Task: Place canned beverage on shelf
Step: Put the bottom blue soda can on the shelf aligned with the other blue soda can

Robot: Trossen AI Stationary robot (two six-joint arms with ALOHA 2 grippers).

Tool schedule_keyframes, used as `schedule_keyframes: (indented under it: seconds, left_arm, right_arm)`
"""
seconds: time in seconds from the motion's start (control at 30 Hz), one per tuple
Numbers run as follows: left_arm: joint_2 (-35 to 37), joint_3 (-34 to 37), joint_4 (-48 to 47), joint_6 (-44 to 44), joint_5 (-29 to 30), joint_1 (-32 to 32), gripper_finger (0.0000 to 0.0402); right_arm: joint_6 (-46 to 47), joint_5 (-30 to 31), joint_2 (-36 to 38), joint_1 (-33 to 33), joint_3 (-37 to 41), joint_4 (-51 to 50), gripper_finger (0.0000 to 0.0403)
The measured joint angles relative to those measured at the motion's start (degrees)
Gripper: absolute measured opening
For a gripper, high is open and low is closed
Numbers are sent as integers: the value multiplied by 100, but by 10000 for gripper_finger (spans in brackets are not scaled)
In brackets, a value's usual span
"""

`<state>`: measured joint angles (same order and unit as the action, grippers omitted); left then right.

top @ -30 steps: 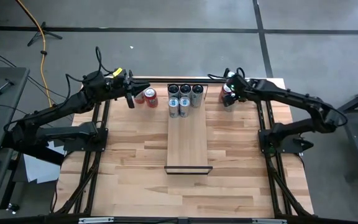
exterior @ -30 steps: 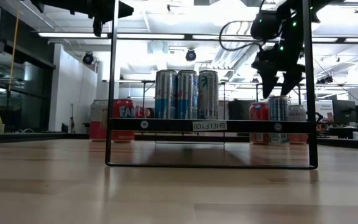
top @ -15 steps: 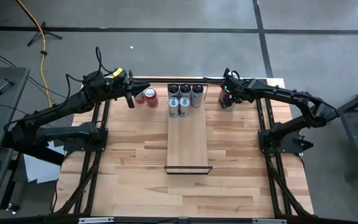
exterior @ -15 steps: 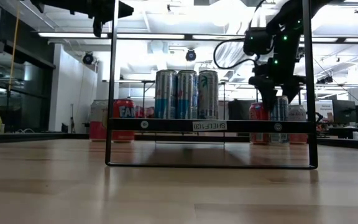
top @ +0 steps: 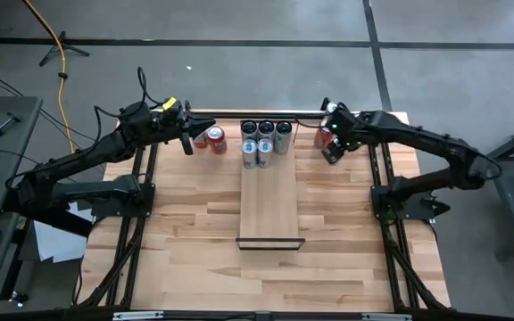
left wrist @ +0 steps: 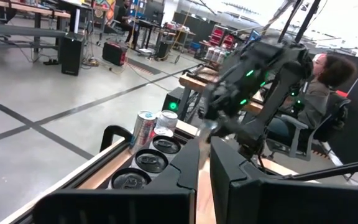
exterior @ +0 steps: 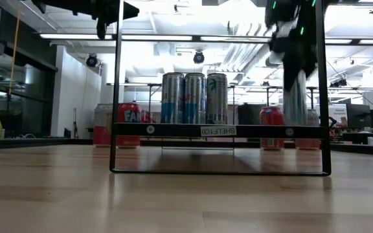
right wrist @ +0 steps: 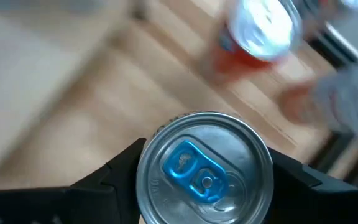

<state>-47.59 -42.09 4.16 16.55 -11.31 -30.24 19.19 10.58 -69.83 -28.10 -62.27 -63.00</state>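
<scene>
can (right wrist: 205,168) with blue tab held in right claw (top: 331,146), seemingly upright, lid skyward, off the shelf (top: 270,201).

Left arm reached in from tabletop's left side toward far edge, wrist raised; left gripper (top: 186,140) hung above far-left part of tabletop, dark fingers (left wrist: 225,168) pressed together, empty. Right arm stretched from right side toward far-right corner, wrist pointing down; right gripper (top: 331,149) clamped from above around slim silver can with blue tab (right wrist: 205,169), can lifted off tabletop.
</scene>
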Motion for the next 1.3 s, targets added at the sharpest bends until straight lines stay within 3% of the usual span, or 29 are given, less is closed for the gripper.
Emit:
schedule_keyframes:
  seconds: [0.2, 0.3, 0.47, 0.63, 0.77, 0.97, 1.17, 1.3]
  left_arm:
    - [0, 0, -4, 34, 0, 2, 1]
    - [-1, 0, 0, 38, 0, 2, 5]
    - [-36, -6, 10, 223, -135, 117, 38]
    - [-319, -378, 0, 586, -431, 580, 111]
    - [-903, -1037, -301, 409, -474, 1218, 182]
    - [-2023, -2356, -1674, -514, -474, 1924, 263]
    - [-3108, -3336, -1799, -873, -477, 2079, 296]
    - [-3585, -3736, -1844, -866, -842, 2079, 298]
  right_arm:
    - [-1107, -1444, 473, 628, -1080, 50, 225]
    - [-1685, -1835, 446, 984, -1517, 74, 225]
    - [-2462, -1773, 129, 1576, -1958, 226, 225]
    - [-2716, -1717, -314, 1883, -2245, 575, 225]
    - [-2947, -1711, -634, 2039, -2515, 804, 225]
    - [-3063, -1803, -994, 2146, -3152, 842, 225]
    - [-3309, -2020, -1361, 2301, -3672, 856, 225]
    - [-3472, -2028, -1525, 2420, -3817, 842, 225]
